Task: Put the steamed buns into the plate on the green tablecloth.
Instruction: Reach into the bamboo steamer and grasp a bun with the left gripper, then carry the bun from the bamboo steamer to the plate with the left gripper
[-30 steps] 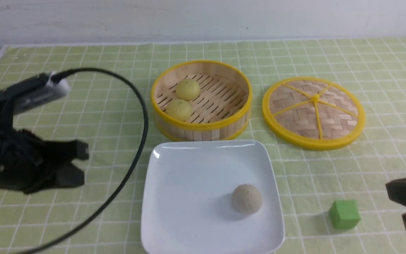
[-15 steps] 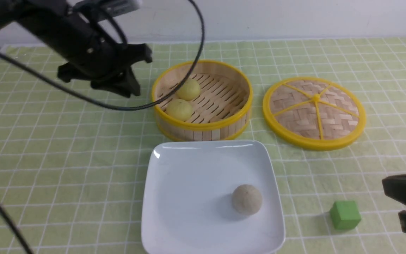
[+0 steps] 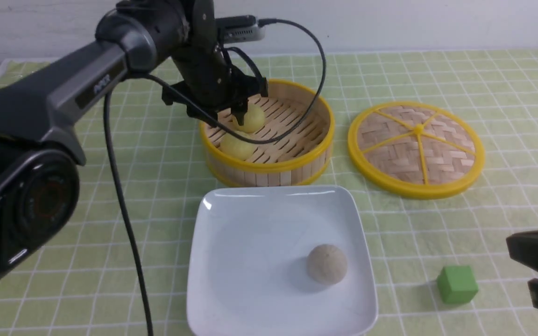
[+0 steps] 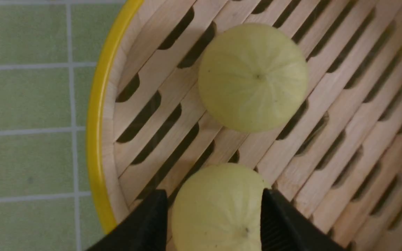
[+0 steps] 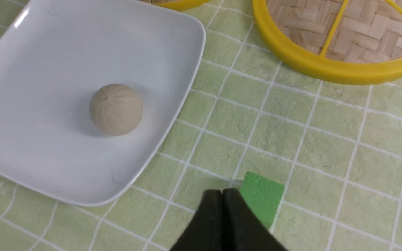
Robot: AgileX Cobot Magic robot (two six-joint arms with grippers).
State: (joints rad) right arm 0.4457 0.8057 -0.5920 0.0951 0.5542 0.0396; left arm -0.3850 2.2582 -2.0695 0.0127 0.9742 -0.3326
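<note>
The green tablecloth (image 3: 507, 93), ruled with a thin white grid, covers the whole table up to a plain white wall (image 3: 390, 23) at the far side. The left arm (image 3: 77, 88) bears pale lettering too blurred to read. The white plate (image 3: 250, 224) sits near centre with the greyish bun (image 3: 327, 263) on it. Just beyond, the steamer basket (image 3: 269, 168) holds two yellow buns (image 4: 253, 76). The left gripper (image 4: 214, 192) has its jaws spread above one of them. The right gripper (image 5: 223, 191), closed and empty, hangs beside a green cube (image 5: 262, 197) at near right.
</note>
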